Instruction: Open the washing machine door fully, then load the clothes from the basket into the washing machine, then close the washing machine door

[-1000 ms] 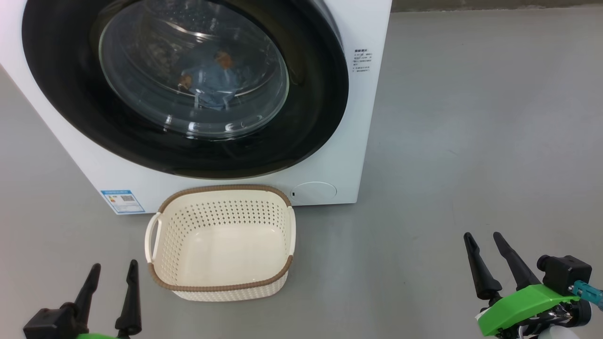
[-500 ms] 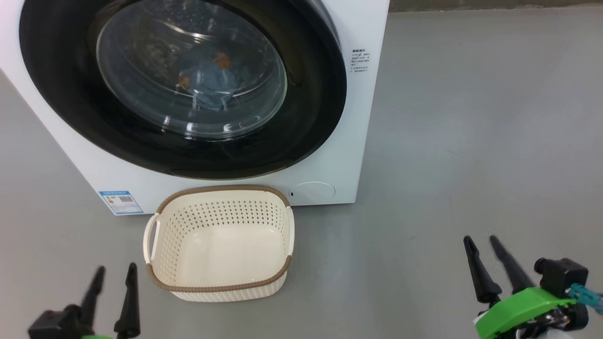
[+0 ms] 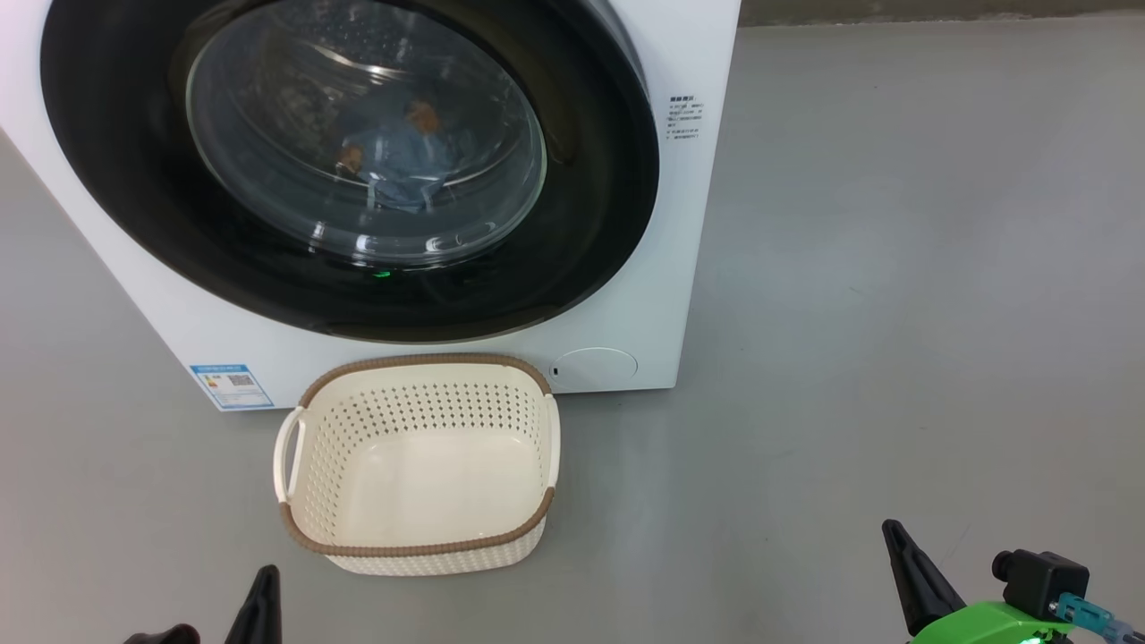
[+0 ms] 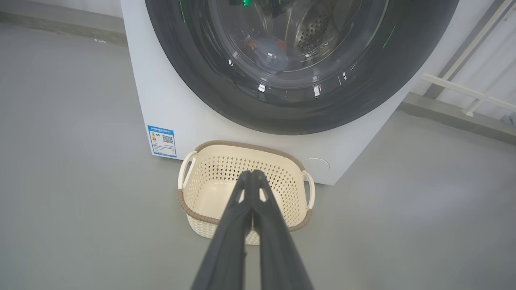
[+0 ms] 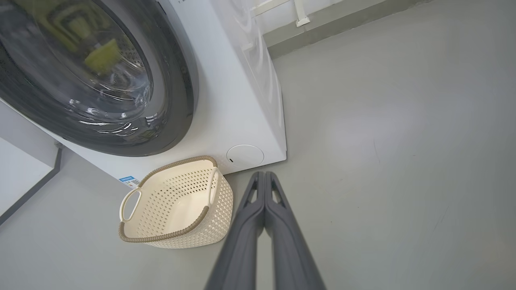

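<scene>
The white washing machine [image 3: 693,233] stands ahead with its glossy black washing machine door [image 3: 590,224] lying flat against the front. Through the glass I see light blue clothes [image 3: 402,161] inside the drum; the left wrist view shows these clothes [image 4: 272,52] too. The cream basket [image 3: 420,360] sits on the floor before the machine with nothing in it. My left gripper [image 3: 264,595] is low at the bottom edge, near the basket's front left corner. My right gripper [image 3: 903,572] is far to the basket's right. Both wrist views show the fingers pressed together: left gripper [image 4: 252,174], right gripper [image 5: 264,175].
Grey floor spreads wide to the machine's right. A blue label [image 3: 231,385] and a round white cap [image 3: 593,367] mark the machine's lower front. A white rail [image 4: 463,90] runs along the wall beyond the machine, and a white panel [image 5: 20,173] stands at the other side.
Both grippers have gone from open to shut and have dropped toward the bottom edge of the head view. The basket, door and clothes have not moved.
</scene>
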Robot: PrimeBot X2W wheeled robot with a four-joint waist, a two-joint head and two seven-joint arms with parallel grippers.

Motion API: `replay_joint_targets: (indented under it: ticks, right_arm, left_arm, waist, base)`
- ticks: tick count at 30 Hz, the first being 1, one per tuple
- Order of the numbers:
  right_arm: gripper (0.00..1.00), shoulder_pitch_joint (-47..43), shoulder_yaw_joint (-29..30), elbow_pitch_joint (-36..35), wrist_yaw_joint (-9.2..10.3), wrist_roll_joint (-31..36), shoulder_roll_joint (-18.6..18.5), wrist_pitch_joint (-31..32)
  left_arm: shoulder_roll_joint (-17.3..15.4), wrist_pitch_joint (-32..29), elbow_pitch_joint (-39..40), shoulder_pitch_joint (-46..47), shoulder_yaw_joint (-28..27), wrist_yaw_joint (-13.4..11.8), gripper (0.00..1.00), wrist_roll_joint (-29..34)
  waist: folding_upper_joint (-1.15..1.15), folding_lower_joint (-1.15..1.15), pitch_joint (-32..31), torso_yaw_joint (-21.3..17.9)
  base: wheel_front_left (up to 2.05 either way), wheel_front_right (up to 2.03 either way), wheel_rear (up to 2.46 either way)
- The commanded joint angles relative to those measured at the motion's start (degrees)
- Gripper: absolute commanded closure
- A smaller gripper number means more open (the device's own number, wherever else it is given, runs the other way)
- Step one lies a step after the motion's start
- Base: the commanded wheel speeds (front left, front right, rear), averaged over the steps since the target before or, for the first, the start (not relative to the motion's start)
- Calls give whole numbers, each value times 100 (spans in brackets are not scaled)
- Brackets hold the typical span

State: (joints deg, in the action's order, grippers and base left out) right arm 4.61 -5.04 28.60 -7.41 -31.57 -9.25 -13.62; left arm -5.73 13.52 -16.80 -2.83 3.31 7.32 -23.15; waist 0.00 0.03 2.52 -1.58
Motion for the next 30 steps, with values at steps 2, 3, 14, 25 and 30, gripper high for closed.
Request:
replay_joint_targets:
  ticks: [2, 3, 14, 25, 30]
  right_arm:
    - [100, 108, 62, -182, -1, -218, -34, 59]
    - [100, 110, 72, -191, -1, -269, -28, 75]
    - [100, 122, 177, -307, -1, -825, 35, 262]
    - [100, 130, 292, -438, -2, -1432, 105, 466]
    - [100, 133, 330, -481, -2, -1634, 128, 533]
  left_arm:
    - [-69, -58, 128, 130, -91, -1, 100, -231]
    - [-66, -75, 128, 138, -98, -1, 100, -289]
    - [-34, -259, 130, 221, -183, 0, 100, -925]
    - [2, -462, 137, 306, -276, 3, 100, -1619]
    - [14, -529, 140, 334, -307, 4, 100, -1850]
  waist:
    - [0, 0, -1, 4]
    - [0, -2, 0, 6]
    - [0, -3, -21, 20]
    - [0, -3, -47, 36]
    - [0, -3, -55, 42]
  base:
    - [0, 0, 0]
    - [0, 0, 0]
    - [0, 0, 0]
    - [0, 0, 0]
    - [0, 0, 0]
